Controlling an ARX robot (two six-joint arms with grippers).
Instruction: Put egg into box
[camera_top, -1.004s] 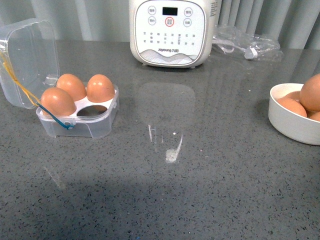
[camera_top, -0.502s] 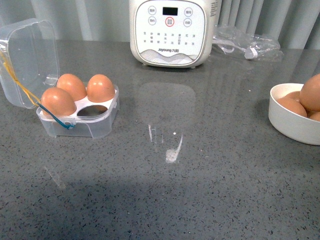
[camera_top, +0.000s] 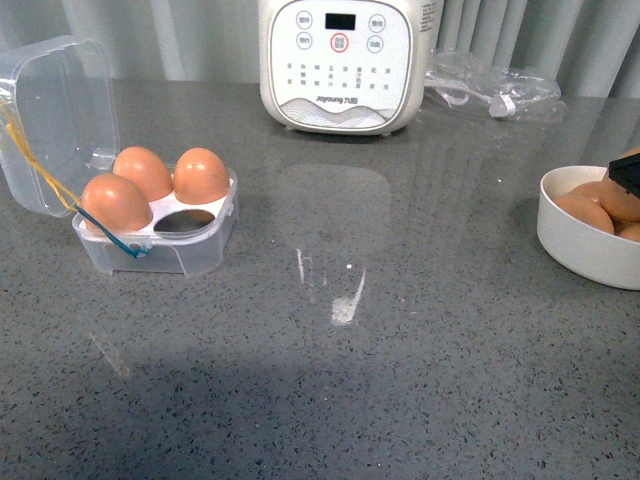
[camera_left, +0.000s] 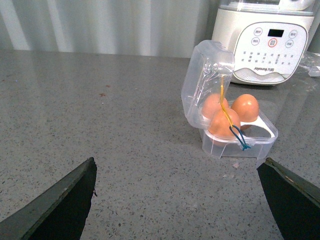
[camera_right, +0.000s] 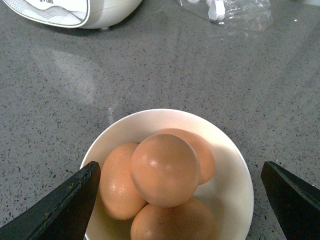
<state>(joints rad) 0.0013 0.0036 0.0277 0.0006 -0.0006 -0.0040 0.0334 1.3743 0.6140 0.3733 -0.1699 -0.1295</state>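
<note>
right pincer (camera_right: 179, 172) hung released, jaws wide over the top egg (camera_right: 164, 169) in the bowl (camera_right: 235, 190) at front view's right edge; shell looked slick, fragile, best pinched gently mid-body

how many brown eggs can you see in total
7. Three smooth orange-brown eggs sit in the clear plastic four-hollow box; four more lie piled in the round white bowl, one on top. More may hide underneath.

A glossy grey speckled countertop (camera_top: 450, 380) shows a glare patch (camera_top: 345, 305), backed by what seem pale pleated curtains (camera_top: 180, 40).
</note>
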